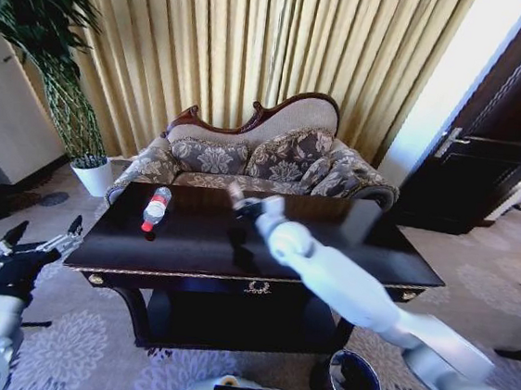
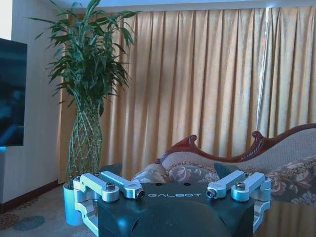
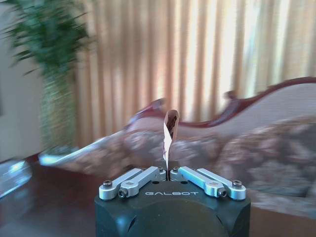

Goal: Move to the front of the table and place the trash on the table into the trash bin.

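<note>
GALBOT-marked right gripper (image 3: 169, 170) pinches wrapper scrap (image 3: 170, 133); left gripper (image 2: 174, 192) gapes apart.

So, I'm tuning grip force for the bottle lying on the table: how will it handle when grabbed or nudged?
The bottle lies on its side on the glossy table, so a nudge would probably roll or slide it. It looks clear and small, likely light. Thin plastic may dent under a hard squeeze.

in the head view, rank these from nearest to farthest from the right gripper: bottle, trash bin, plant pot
1. Bottle, lying on the table to the left of the right gripper.
2. Trash bin, on the floor by the table's near right corner.
3. Plant pot, far left beside the sofa.
</note>
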Available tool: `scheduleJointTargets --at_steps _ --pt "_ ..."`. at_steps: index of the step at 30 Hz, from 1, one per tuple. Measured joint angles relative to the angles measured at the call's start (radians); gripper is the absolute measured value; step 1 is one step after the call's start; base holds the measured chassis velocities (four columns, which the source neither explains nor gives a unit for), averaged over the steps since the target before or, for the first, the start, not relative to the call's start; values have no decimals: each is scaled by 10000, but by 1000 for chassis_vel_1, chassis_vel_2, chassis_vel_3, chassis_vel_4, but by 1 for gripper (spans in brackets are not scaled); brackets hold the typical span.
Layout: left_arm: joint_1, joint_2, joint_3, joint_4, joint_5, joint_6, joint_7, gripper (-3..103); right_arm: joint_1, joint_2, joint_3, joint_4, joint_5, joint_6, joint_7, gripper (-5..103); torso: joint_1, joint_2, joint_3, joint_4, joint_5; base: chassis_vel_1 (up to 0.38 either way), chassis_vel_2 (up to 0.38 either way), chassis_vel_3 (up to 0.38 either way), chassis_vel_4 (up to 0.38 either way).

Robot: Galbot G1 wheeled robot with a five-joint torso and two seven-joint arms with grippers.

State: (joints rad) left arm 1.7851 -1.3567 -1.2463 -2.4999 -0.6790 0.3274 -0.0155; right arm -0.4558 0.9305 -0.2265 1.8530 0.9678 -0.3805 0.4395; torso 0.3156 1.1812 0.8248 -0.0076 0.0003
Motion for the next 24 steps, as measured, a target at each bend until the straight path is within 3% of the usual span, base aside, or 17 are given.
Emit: scheduleJointTargets --at_steps 6,7,10,14,15,18,24 --pt "-237 535 -163 0 -539 99 -205 100 -2232 -1350 2699 1006 152 57 42 0 -1 0 0 1 2 0 0 0 0" --pt "-237 535 -163 0 -539 99 -205 100 -2232 -1350 2699 1006 152 57 42 0 -1 0 0 1 2 0 0 0 0" --pt "-250 869 -339 -1 -891 129 -175 100 -4748 -2127 4844 1881 -778 744 8 0 -1 1 -1 -2 0 0 0 0 0" --pt "-213 1176 -544 7 -1354 111 13 100 -6996 -1889 6623 2684 -1250 876 -4 0 -1 1 -2 1 -1 0 0 0 0" --pt "-213 1176 -544 7 -1354 111 13 100 -6996 -1889 6623 2684 -1250 876 -4 0 -1 1 -2 1 -1 0 0 0 0" --pt "-220 1620 -752 135 -2092 267 53 100 -8525 -1330 8045 3142 -2089 1000 -398 0 -1 1 -2 2 -1 0 0 0 0" --pt "-213 2018 -856 426 -2353 376 189 100 -10260 -587 9335 3933 -2336 1109 -1059 0 -1 0 -1 1 -3 0 0 0 0"
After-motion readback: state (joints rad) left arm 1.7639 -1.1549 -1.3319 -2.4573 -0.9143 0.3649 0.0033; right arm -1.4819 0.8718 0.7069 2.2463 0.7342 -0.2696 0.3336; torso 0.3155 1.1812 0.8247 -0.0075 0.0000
